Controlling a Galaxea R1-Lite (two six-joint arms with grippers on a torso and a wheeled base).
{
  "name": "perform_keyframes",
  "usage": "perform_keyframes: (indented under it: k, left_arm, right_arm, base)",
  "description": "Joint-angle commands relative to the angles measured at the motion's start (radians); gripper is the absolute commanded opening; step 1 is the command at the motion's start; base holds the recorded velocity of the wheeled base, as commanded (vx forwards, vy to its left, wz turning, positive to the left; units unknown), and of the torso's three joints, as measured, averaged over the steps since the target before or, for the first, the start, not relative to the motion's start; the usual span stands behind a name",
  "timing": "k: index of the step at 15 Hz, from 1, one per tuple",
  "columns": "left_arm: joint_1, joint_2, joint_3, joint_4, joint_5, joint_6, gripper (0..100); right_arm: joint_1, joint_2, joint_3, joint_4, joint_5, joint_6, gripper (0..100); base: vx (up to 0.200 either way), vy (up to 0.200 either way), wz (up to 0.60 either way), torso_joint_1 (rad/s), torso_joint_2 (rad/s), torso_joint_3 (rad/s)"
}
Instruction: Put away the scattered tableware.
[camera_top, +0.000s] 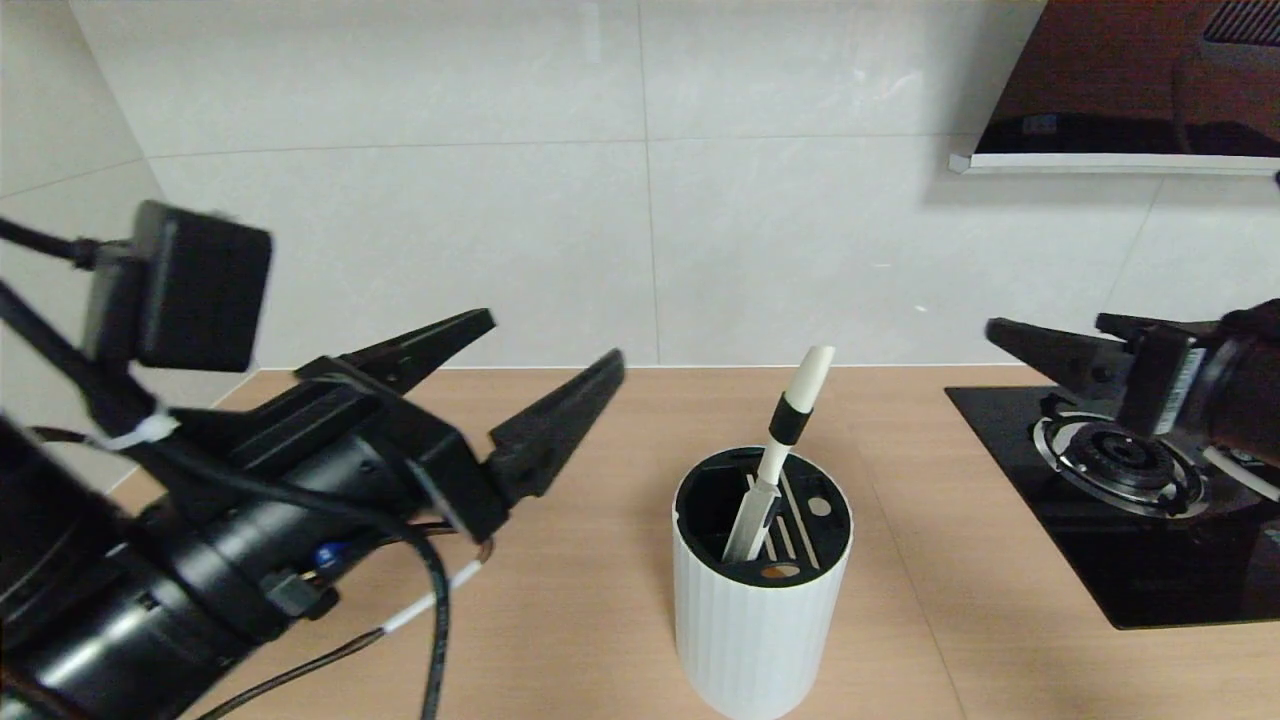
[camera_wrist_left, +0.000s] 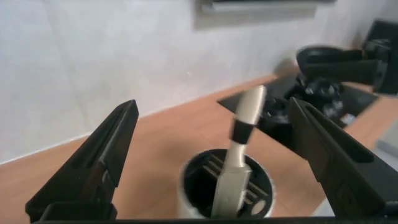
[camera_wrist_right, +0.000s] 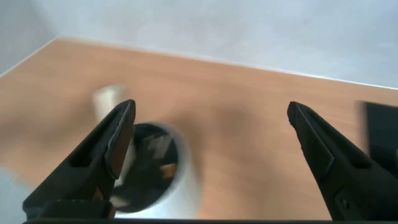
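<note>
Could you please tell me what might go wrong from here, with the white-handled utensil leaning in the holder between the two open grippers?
The white-handled utensil leans well above the rim of the holder. The open left gripper is close beside it at handle height, so a sideways sweep could knock it and perhaps tip the holder. The open right gripper hangs over the stove; lowering it could strike the burner.
</note>
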Motion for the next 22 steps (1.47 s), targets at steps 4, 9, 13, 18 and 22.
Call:
perform_keyframes:
  k: [4, 9, 13, 18, 22]
  left_arm:
    - [0.231, -0.464, 0.281, 0.126, 0.018, 0.0, 100]
    - [0.4, -0.945, 0.244, 0.709, 0.011, 0.0, 100]
    - [0.566, -1.2, 0.255, 0.922, -0.045, 0.002, 100]
    - [0.673, -1.254, 0.427, 0.785, 0.063, -0.027, 100]
    - [0.762, -1.35, 0.516, 0.867, -0.002, 0.002, 100]
  right_arm:
    - [-0.203, -0.586, 0.406, 0.013, 0.05, 0.007, 100]
    - [-0.28, -0.989, 0.451, 0.341, 0.048, -0.032, 100]
    - [-0.399, -1.097, 0.435, 0.461, 0.048, -0.085, 100]
    - [-0.539, -1.182, 0.517, 0.452, 0.018, -0.151, 100]
    - [-0.531, -1.205, 0.724, 0.332, -0.016, -0.193, 100]
  base:
    - [0.0, 0.0, 0.0, 0.0, 0.0, 0.0]
    - [0.0, 0.0, 0.0, 0.0, 0.0, 0.0]
    - [0.0, 0.0, 0.0, 0.0, 0.0, 0.0]
    - [0.0, 0.0, 0.0, 0.0, 0.0, 0.0]
    - [0.0, 0.0, 0.0, 0.0, 0.0, 0.0]
